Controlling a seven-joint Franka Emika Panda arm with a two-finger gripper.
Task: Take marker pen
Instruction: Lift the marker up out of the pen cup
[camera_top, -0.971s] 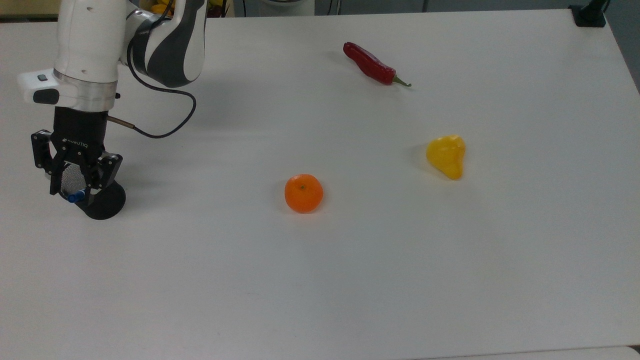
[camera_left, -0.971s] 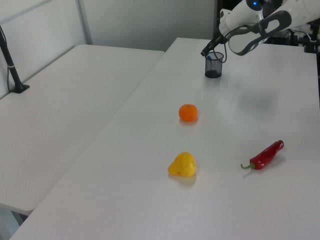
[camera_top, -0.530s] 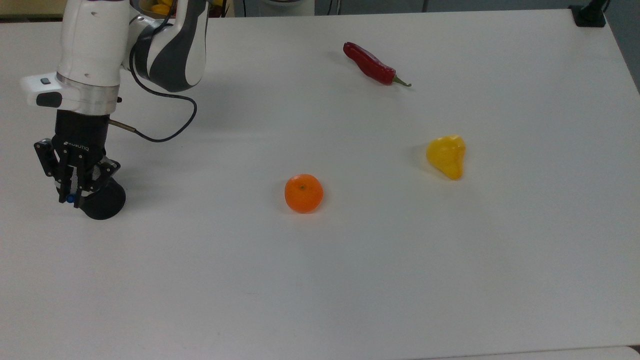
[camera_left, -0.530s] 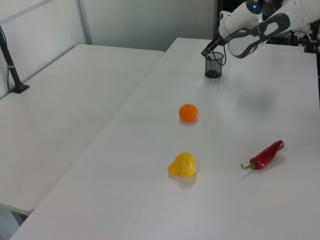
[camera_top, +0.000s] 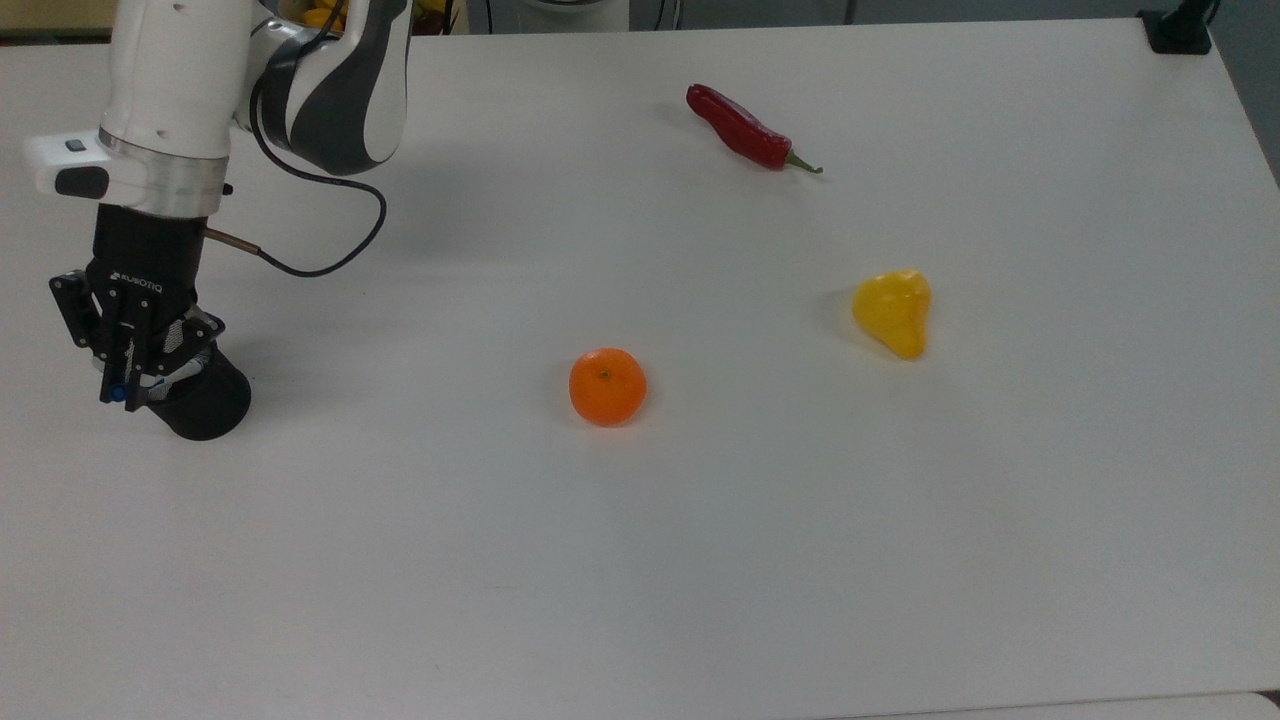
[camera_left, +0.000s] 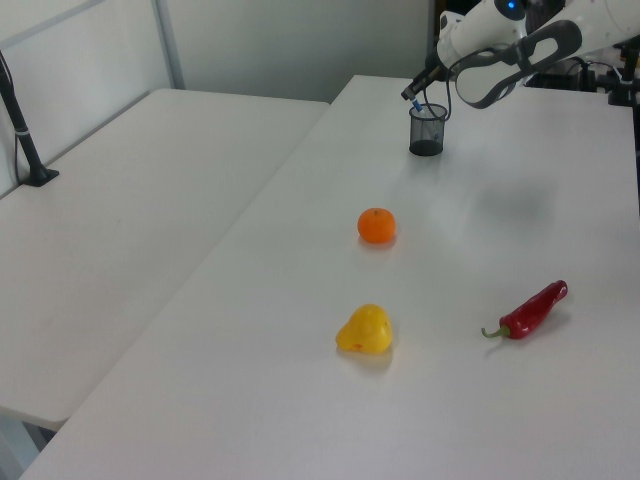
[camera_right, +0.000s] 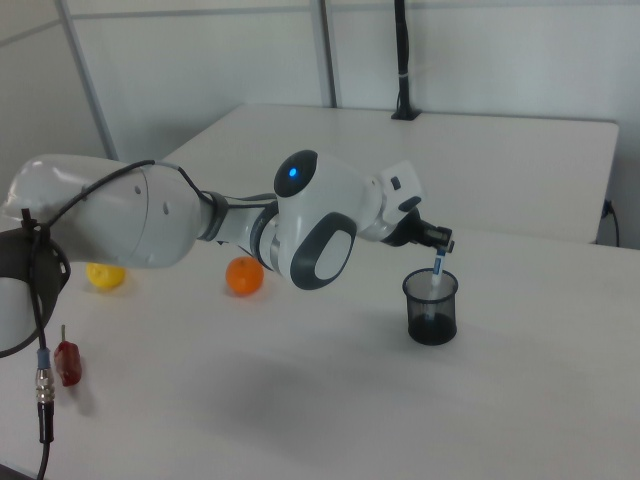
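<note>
The marker pen (camera_right: 437, 270) is a slim white stick with blue on it, standing upright with its lower end inside a black mesh cup (camera_right: 431, 306). My gripper (camera_right: 441, 243) is shut on the pen's upper end just above the cup rim. In the top view the gripper (camera_top: 120, 388) hangs over the cup (camera_top: 203, 403) at the table's left, with the pen's blue tip (camera_top: 118, 393) showing between the fingers. The left view has the gripper (camera_left: 412, 93) above the cup (camera_left: 427, 131), the pen (camera_left: 417, 105) between them.
An orange (camera_top: 607, 386) lies mid-table, a yellow pear-shaped fruit (camera_top: 893, 312) to the top view's right of it, and a red chilli (camera_top: 740, 127) further back. A black clamp base (camera_top: 1180, 30) sits at the far right corner. A second table (camera_left: 120, 200) adjoins.
The fingers went from open around the pen's top to shut on it. The gripper then rose a little and shifted toward the top view's left, drawing the pen up.
</note>
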